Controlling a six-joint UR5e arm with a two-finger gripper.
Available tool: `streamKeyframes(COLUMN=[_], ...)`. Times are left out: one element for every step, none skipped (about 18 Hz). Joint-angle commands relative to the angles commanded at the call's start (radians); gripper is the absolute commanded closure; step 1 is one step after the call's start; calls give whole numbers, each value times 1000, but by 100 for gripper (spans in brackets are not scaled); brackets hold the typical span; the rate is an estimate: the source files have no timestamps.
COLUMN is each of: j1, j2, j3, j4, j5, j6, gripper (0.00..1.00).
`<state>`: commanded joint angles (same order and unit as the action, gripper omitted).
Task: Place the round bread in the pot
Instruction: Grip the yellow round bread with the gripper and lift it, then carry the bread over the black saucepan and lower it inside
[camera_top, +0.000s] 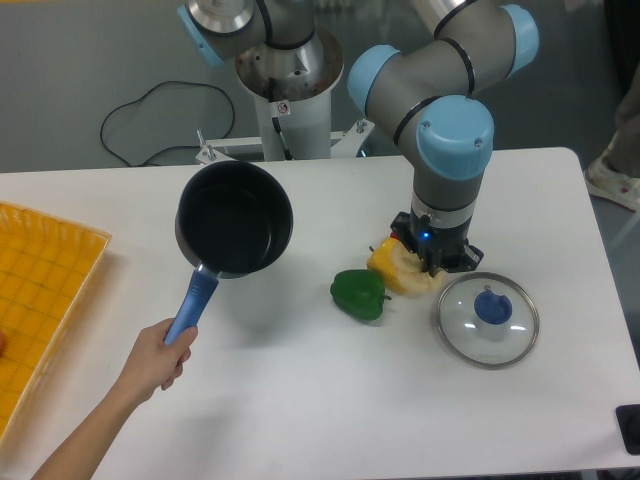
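The pot (234, 218), black with a dark inside and a blue handle (194, 302), is at the left-centre, held by a person's hand (160, 357) on the handle. A pale cream bit of the round bread (419, 283) shows just under my gripper (432, 266), touching a yellow pepper (385, 257). My gripper points straight down onto the bread. Its black body hides the fingertips, so the jaw state does not show.
A green pepper (359, 294) lies left of the bread. To the right of the gripper, a glass lid with a blue knob (487, 319) lies flat. A yellow tray (40, 300) sits at the table's left edge. The person's forearm reaches in from the lower left.
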<state>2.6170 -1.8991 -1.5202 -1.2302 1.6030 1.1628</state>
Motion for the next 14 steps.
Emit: streamKeyframes(j1=[0, 0, 0, 0, -2, -2, -5, -3, -3, -8, -11, -14, -24, -40], j2=[5, 8, 9, 11, 11, 14, 32, 52, 63, 67, 84, 104, 115, 129], j3=[-2, 0, 2, 0, 0, 0, 0, 0, -3, -5, -8, -12, -15, -20], j4=[-5, -11, -15, -15, -17, -31, -43, -54, -67, -87, -104, -113, -126, -136], j5=[0, 0, -2, -3, -6, -11, -14, -17, -18, -29, -43, -57, -60, -61], j6=[0, 0, 0, 0, -2, -3, -9, -11, -12, -14, -23, -43, -69, -92], gripper=[94, 94, 94, 94, 94, 94, 94, 94, 94, 94, 94, 94, 94, 94])
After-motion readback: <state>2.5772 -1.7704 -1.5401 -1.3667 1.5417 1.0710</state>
